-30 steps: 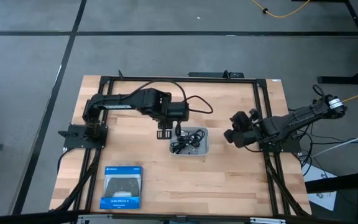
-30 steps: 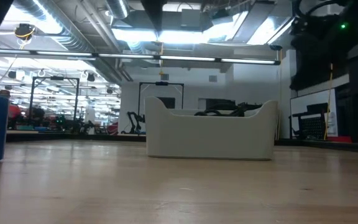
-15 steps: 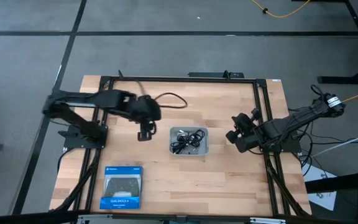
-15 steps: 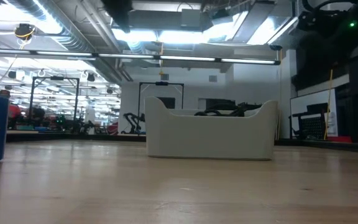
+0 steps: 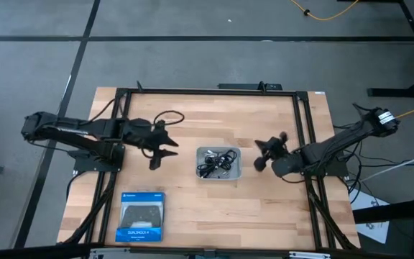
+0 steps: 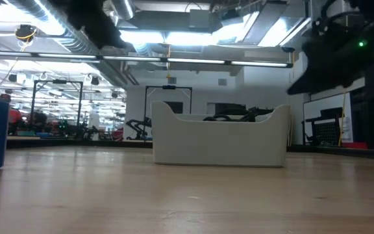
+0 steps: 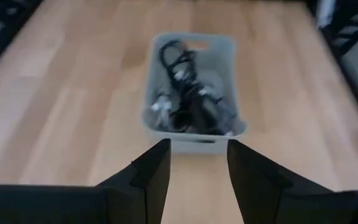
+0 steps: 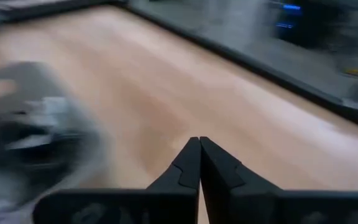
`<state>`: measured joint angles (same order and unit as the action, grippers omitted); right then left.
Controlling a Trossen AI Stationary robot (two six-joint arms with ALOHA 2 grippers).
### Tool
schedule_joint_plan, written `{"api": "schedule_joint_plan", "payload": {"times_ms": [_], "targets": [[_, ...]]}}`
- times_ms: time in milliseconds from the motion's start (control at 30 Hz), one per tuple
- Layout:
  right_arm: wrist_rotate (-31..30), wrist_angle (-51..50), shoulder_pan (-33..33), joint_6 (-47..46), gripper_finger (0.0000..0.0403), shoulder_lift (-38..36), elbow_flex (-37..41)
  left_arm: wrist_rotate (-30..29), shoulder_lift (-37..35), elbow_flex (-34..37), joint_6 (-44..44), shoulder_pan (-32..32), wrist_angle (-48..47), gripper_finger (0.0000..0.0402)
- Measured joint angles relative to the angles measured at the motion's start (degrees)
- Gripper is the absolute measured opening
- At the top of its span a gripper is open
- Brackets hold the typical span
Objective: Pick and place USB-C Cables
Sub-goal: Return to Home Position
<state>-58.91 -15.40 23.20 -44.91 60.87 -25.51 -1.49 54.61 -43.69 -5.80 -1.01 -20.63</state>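
Left gripper (image 7: 197, 148) fingers (image 7: 154, 169) spread apart, nothing between them, held above the wood at 9 o'clock from the gray bin (image 5: 199, 154) and pointed toward it. Right gripper (image 8: 199, 142) fingers (image 8: 188, 163) pressed together tip to tip, empty, at 3 o'clock from the bin, near it but not touching. Left arm stretched out past the table's 9 o'clock edge, right arm past its 3 o'clock edge.

USB-C Cables (image 5: 218, 162) heaped inside the bin, black and pale strands tangled, too knotted to count as separate bundles. None visible on the bare table (image 5: 264, 115). Boxed game controller (image 5: 141, 216) at 7 o'clock from the bin, well apart.

Step in hand, by judgement: sorting done, arms bound for rest. Next move likely calling only for clear travel away from the bin, with no finger snagging a loop.

High view alone: both grippers, bin and controller in 1 layout. Left wrist view alone: a look down into the heap. Low view alone: the bin's side wall, with dark loops poking just above the rim — grippers only as dark shapes overhead. Right wrist view: mostly bare wood, with a blurred bin at the picture's edge.
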Motion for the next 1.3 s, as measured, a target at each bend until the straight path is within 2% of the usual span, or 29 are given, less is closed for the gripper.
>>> {"api": "schedule_joint_plan", "payload": {"times_ms": [167, 267, 367, 533, 767, 900, 1300], "targets": [[15.4, 29.12, -2.26, 27.17, 0.0008, 0.01, 3.51, 5.83, -5.6, 9.14, -1.62, 2.05, 10.56, 0.0151], [25.15, 37.37, -5.35, 38.12, 0.0008, -0.09, 3.56, 7.63, -8.78, 12.87, -1.62, 3.54, 14.62, 0.0151], [30.14, 37.55, -9.14, 40.35, 0.0008, -0.38, 3.57, 8.52, -12.25, 16.31, -2.0, 4.87, 15.88, 0.0151], [38.85, 34.05, -14.66, 37.72, 0.0008, -0.34, 3.59, 8.74, -17.45, 21.98, -4.27, 6.28, 18.91, 0.0151], [40.03, 29.53, -18.41, 37.38, 0.0008, -3.07, 3.59, 7.92, -26.13, 28.66, -6.7, 7.8, 23.05, 0.0151], [40.06, 23.98, -18.6, 35.61, 0.0008, -5.95, 3.59, 6.33, -31.68, 32.25, -7.66, 7.88, 23.16, 0.0151], [39.07, 12.38, -18.6, 34.79, 0.0008, -14.74, 3.59, 7.04, -44.43, 41.44, -11.16, 7.86, 24.19, 0.0151]]}}
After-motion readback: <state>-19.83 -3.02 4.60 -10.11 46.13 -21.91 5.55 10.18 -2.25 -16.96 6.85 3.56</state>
